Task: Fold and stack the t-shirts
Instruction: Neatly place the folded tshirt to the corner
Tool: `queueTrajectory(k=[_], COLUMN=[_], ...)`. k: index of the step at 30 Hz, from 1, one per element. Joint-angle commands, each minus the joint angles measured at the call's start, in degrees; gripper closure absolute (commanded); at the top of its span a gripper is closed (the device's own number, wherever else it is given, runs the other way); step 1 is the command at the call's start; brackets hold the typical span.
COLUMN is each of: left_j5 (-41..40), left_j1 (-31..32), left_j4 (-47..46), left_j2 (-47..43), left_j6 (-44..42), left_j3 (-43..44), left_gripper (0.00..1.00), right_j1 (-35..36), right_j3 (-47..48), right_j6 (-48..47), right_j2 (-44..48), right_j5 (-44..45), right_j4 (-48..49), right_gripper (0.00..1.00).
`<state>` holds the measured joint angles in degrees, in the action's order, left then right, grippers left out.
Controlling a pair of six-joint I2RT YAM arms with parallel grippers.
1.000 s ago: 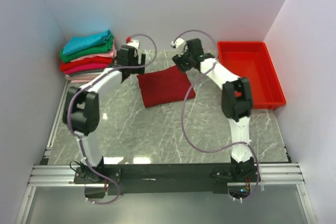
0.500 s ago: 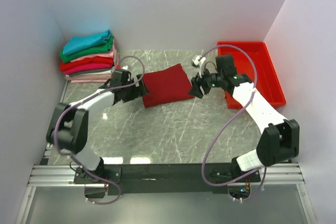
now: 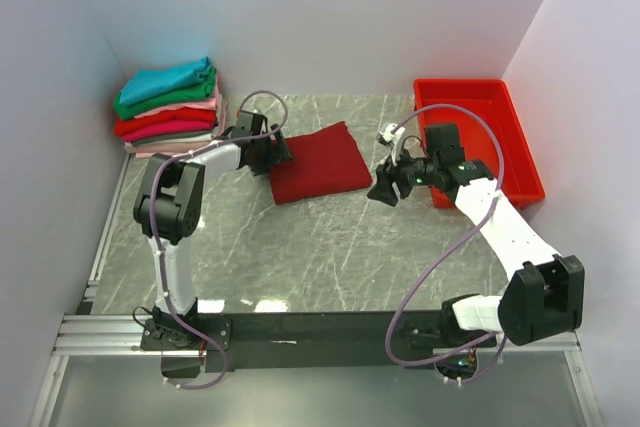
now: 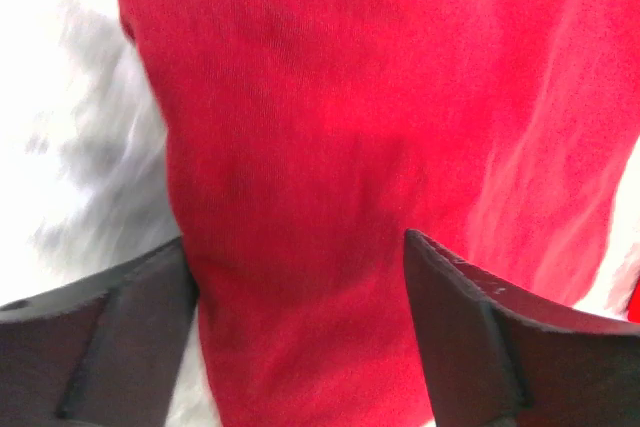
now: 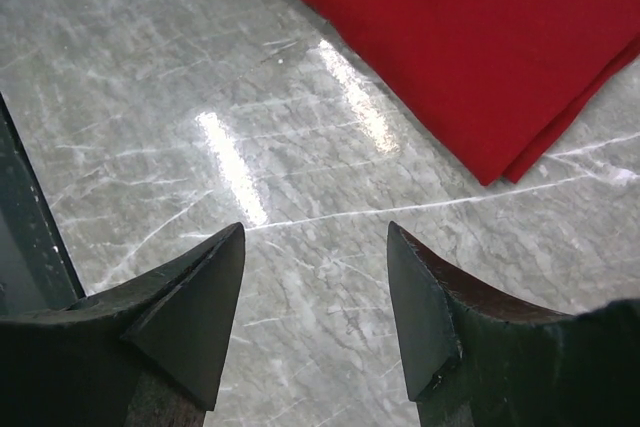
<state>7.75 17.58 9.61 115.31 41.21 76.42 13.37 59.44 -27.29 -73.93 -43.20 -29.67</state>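
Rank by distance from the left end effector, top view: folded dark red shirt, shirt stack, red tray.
From the left end effector:
1. Folded dark red shirt, mid-scene, right at its fingertips.
2. Shirt stack, far-left corner.
3. Red tray, far right, beyond the shirt.

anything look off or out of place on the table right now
Nothing spilled or damaged. The folded dark red t-shirt lies at a slant on the table, apart from the stack of folded t-shirts in the far left corner, whose layers sit slightly uneven.
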Motion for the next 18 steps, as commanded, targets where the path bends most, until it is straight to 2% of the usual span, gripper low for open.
queueTrajectory(k=[1,2,3,5,9,13,14,17,18], left_j5=[1.73,2.7,3.41,4.29,3.59,1.4,-0.35,-13.33,-23.29], left_j1=[-0.62,-0.88,-0.88,-0.97,-0.97,-0.36,0.51,4.37,5.78], left_j4=[3.67,3.32,3.05,2.18,0.85,0.15,0.41,2.17,2.52], left_j2=[7.46,8.26,9.05,10.29,11.17,9.69,8.8,3.45,2.04], left_j6=[0.54,0.62,0.45,-0.34,-2.8,-8.41,-12.17,-19.99,-21.86], left_j3=[2.14,2.5,2.94,3.99,6.1,7.25,7.08,6.02,5.67], left_gripper=[0.22,0.29,0.41,0.54,1.0,1.0,1.0,1.0,1.0], right_j1=[-1.23,-1.5,-1.76,-2.46,-3.69,-5.8,-6.15,-7.82,-8.09], right_j3=[0.33,0.15,-0.11,-0.2,0.06,-0.11,-0.2,-0.64,-0.64], right_j6=[0.48,0.39,0.39,0.31,0.39,0.22,0.13,-0.05,-0.05], right_j2=[2.47,2.82,3.0,3.35,3.7,5.02,5.2,5.46,5.38], right_j5=[-2.94,-3.12,-3.21,-4.0,-5.05,-6.45,-6.63,-7.51,-7.95], right_j4=[0.58,0.58,0.75,0.76,0.23,-0.12,-0.12,-0.12,-0.04], right_gripper=[0.35,0.35,0.35,0.35,0.35,0.36,0.36,0.36,0.36])
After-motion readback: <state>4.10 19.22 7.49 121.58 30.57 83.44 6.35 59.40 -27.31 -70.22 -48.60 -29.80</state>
